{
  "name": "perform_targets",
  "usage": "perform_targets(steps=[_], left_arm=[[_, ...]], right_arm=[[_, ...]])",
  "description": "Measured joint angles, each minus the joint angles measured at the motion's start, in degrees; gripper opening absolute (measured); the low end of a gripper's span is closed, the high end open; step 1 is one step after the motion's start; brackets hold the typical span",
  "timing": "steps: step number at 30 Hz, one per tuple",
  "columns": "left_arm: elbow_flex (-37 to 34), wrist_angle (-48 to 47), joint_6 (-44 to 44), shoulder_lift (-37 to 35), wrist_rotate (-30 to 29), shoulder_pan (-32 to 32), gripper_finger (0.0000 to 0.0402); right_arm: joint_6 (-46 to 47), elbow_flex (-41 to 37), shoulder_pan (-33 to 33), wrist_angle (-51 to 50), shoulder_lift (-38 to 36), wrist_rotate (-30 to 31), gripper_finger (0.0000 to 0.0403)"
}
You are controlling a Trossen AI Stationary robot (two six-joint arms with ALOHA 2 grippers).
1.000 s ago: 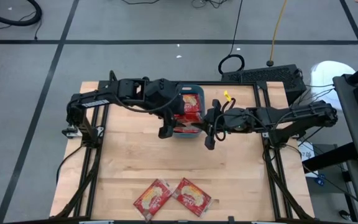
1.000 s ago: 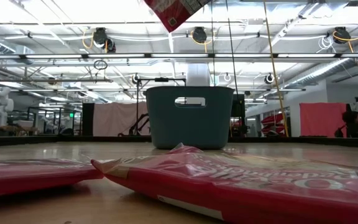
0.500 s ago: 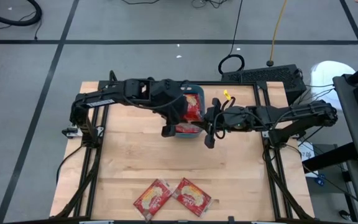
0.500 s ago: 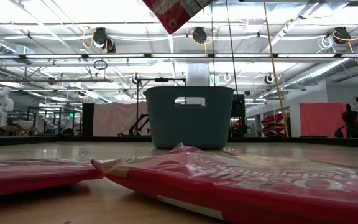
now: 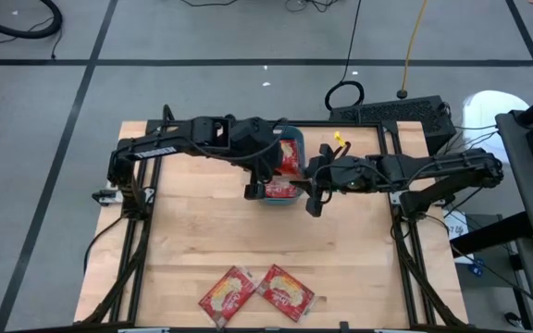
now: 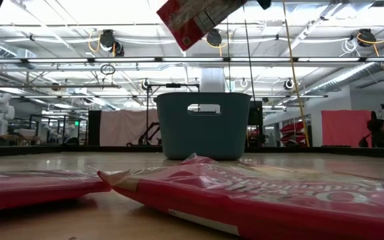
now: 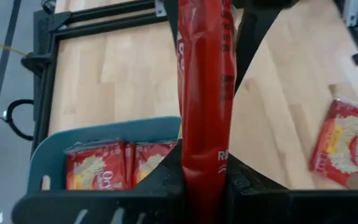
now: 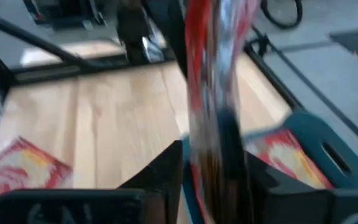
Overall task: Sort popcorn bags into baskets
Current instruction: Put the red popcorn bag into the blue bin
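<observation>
1. The left gripper (image 7: 205, 182) is clamped tight on the near end of a popcorn bag (image 7: 205, 93). The bag stands edge-on between its two dark fingers (image 7: 166, 183) and runs straight out ahead of them.
2. The right gripper (image 8: 213, 171) is at the same bag from the other side, close to the left one, and the red packet passes through its middle. Whether it grips the bag or only surrounds it cannot be told from its blurred wrist view.
3. In the low view the bag hangs tilted, high in the air, with one corner pointing down.
4. Just below both grippers sits the teal basket (image 7: 117, 126), upright on the wooden table (image 5: 192, 231), with a cut-out handle in its end wall.
5. Inside the basket, under the left gripper, lie two red popcorn bags (image 7: 95, 165) side by side, picture side up.
6. Well away from both grippers, by the table's front edge, two loose popcorn bags (image 5: 228, 294) lie flat and touching, both showing their popcorn picture.
7. Farthest off, beyond the table, the low view shows a workshop with ceiling lights and a person (image 6: 379, 130) seated at the right.
</observation>
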Motion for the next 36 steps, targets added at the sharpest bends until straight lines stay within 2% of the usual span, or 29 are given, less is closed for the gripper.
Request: perform_targets(steps=[5, 11, 14, 17, 20, 24, 30, 36], left_arm=[[-0.03, -0.29, 0.38, 0.21, -0.48, 1.8, 0.0022], [0.02, -1.04, 0.39, 3.86, -1.19, 3.53, 0.0024], [0.02, -2.39, 0.39, 6.48, -5.37, 3.7, 0.0037], [0.0, -4.71, 0.41, 9.35, -10.35, 3.68, 0.0033], [0.0, -4.65, -0.16, 12.41, -11.16, 3.9, 0.0022], [0.0, -4.26, -1.11, 16.1, -12.37, 4.08, 0.0022], [-0.02, -3.95, 0.85, 19.21, -18.35, 4.11, 0.0045], [-0.02, -6.36, 0.32, 19.59, -18.39, 4.15, 0.0026]], right_arm=[[3.28, 0.0, -1.01, -9.33, -1.59, -0.04, 0.0122], [9.77, 0.0, -1.21, -19.73, -3.84, -0.09, 0.0122], [13.61, 0.0, -1.2, -24.65, -4.72, -0.11, 0.0119], [17.73, 0.0, -1.19, -29.63, -5.18, -0.18, 0.0119], [22.21, 0.0, -1.19, -33.83, -5.6, -0.2, 0.0118], [26.26, 0.0, -1.19, -37.64, -5.82, -0.35, 0.0118], [27.81, 0.0, -1.19, -39.33, -6.97, -0.37, 0.0118], [27.81, -0.02, -1.19, -39.32, -8.43, -0.39, 0.0118]])
